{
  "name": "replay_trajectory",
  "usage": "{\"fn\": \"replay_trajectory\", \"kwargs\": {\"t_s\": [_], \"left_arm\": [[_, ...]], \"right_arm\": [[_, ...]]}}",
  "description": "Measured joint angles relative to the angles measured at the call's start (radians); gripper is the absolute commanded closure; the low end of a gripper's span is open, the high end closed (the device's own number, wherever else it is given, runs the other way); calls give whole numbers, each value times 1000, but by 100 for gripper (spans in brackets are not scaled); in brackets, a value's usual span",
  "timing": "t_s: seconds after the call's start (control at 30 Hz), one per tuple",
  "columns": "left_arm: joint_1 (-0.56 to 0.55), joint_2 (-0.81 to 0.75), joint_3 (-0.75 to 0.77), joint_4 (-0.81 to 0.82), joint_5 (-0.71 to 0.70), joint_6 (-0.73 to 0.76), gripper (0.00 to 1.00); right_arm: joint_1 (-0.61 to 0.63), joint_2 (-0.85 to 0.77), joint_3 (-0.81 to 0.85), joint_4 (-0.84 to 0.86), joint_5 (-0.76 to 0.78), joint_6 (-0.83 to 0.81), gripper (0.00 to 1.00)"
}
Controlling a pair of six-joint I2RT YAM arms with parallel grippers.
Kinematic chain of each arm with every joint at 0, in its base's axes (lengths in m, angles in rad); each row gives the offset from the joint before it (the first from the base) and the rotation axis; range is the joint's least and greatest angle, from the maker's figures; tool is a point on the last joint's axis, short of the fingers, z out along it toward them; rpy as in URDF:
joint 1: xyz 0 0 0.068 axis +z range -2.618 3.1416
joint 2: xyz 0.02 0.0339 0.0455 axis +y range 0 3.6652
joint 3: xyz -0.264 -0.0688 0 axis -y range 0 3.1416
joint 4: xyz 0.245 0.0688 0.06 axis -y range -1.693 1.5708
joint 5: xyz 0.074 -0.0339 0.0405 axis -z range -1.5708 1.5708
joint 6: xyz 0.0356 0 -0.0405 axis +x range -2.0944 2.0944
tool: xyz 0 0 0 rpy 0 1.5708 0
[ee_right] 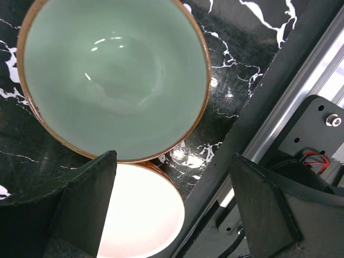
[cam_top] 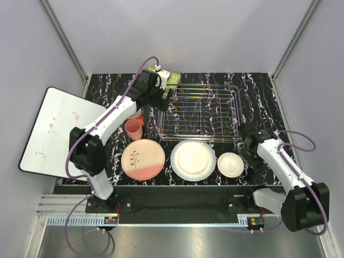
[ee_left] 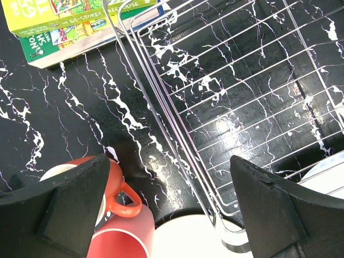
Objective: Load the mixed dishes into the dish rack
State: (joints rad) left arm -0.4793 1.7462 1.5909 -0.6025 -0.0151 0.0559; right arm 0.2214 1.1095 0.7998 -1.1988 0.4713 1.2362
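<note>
The silver wire dish rack [cam_top: 200,113] [ee_left: 242,91] stands empty at the back. In front of it lie the pink-and-cream plate with a leaf sprig [cam_top: 143,159], the large white plate [cam_top: 192,159] and the small cream bowl [cam_top: 231,164] [ee_right: 140,215]. A salmon-pink cup and an orange mug with a handle stand left of the rack. My left gripper [cam_top: 156,87] [ee_left: 169,166] hangs open over the rack's left edge. Beside the pale green bowl [ee_right: 113,75], my right gripper [cam_top: 248,145] [ee_right: 173,158] is open above the cream bowl's rim.
A green book [cam_top: 172,79] [ee_left: 80,21] lies at the rack's far left corner. A white board with red scribbles [cam_top: 56,129] leans off the table's left side. The table's near edge and metal rail [ee_right: 290,113] run close to the right gripper.
</note>
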Motion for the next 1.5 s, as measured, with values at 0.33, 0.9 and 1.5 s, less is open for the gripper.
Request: {"fn": "replay_trajectory", "kwargs": {"t_s": [0.33,0.9,1.5], "left_arm": [[0,-11,-23,6,-2,5,1],[17,-12,-29,21,-2,20,1],[34,-21,-31,21,-8,24,1]], "right_arm": [[0,90,-2,43,5,21,11],[-83,192,0,113,115,35,23],[-154,307,60,185,119,-21,76]]}}
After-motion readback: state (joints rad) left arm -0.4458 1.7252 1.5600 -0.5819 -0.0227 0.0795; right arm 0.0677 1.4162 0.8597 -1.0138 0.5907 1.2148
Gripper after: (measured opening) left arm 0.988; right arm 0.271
